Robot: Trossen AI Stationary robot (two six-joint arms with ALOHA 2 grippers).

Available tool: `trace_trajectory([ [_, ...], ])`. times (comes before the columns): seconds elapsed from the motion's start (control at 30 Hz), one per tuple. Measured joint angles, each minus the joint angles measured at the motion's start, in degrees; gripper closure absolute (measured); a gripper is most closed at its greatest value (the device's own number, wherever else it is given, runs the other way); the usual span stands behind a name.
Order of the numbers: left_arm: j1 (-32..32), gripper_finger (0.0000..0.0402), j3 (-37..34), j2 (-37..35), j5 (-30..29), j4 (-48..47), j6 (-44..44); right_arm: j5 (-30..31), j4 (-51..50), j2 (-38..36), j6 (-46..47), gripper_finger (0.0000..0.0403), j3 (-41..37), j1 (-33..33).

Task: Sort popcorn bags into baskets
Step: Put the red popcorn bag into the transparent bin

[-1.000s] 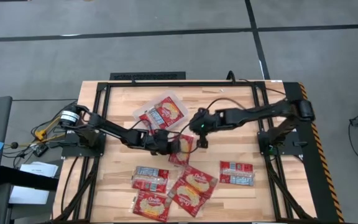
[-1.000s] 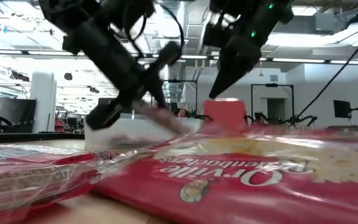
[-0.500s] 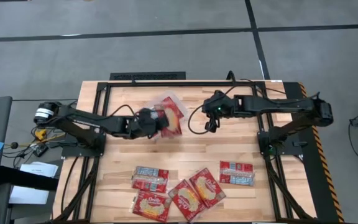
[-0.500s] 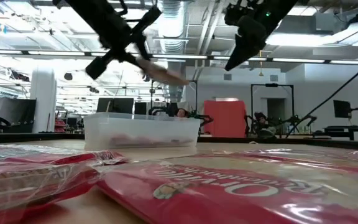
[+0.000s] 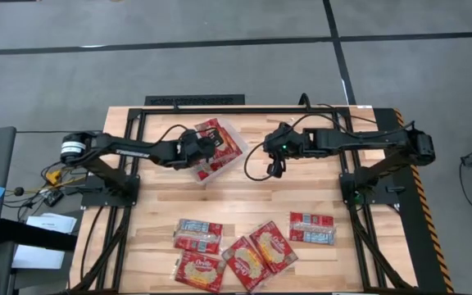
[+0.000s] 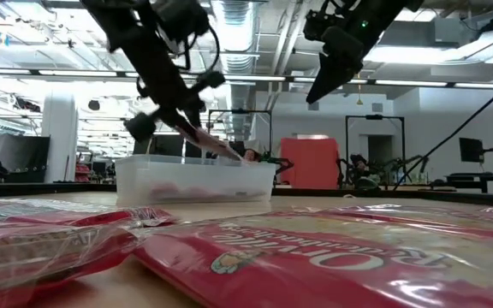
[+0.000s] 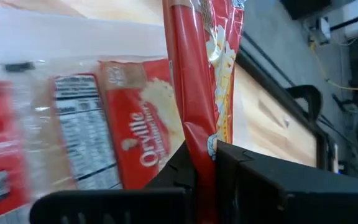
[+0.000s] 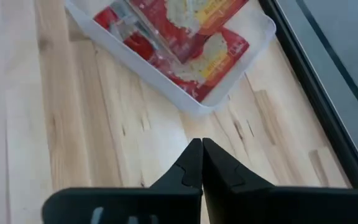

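Jaws first: your left gripper (image 7: 205,163) is pinching one popcorn bag (image 7: 205,81) by its edge, held on-edge betw. the fingers, hanging just over the clear basket (image 5: 211,172) at the far-centre of the table (image 5: 162,201). Edge grip looks deliberate, I'd judge: a thin flat packet is easier to drop in slab-wise from above than to slide over the rim. Basket already holds other packets (image 8: 185,37), red faces up, overlapping. Low view has the held bag's tip at about rim height, tilted down, so release looks close, but you can't tell from here if it touches the contents. Your right gripper (image 8: 202,163) has its fingers pressed together w/ nothing betw. them, hovering above bare wood just beside the basket on its own side; prob. parked clear so it doesn't crowd the drop. Five loose packets (image 5: 252,250) wait along the near edge, well apart from the basket: one by itself on the right (image 5: 312,227), the other four clustered, some overlapping. Surface is pale butcher-block w/ a black frame round it, grey floor beyond. Room behind: open lab, ceiling ducts and strip lights, monitors, a red cabinet (image 6: 312,162). No person clearly seen.
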Motion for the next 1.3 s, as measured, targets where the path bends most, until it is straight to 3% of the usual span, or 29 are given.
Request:
trace_trajectory([
  [0.4,1.9,0.0383,0.0,5.7,5.6,4.6,-3.0,0.2,1.3,0.0,-0.3,0.0367,0.0,-0.8],
  [0.53,2.4,0.0345,0.0,5.7,7.2,5.6,-1.5,0.2,2.3,0.0,-0.5,0.0374,0.0,-1.0],
  [0.73,3.0,0.0257,0.0,5.7,8.4,7.0,0.7,0.0,2.6,0.0,-0.5,0.0382,0.0,-1.1],
  [0.93,4.9,0.0181,0.0,5.6,15.1,8.0,5.2,-0.2,2.9,0.0,-0.5,0.0368,0.0,-1.1],
  [1.07,6.2,0.0158,0.0,4.0,18.0,9.9,8.4,-0.2,3.1,0.0,-0.5,0.0364,0.0,-1.1],
  [1.3,6.9,0.0153,0.0,1.6,21.5,7.8,10.5,-0.3,3.6,0.0,-0.5,0.0371,0.0,-0.9],
])
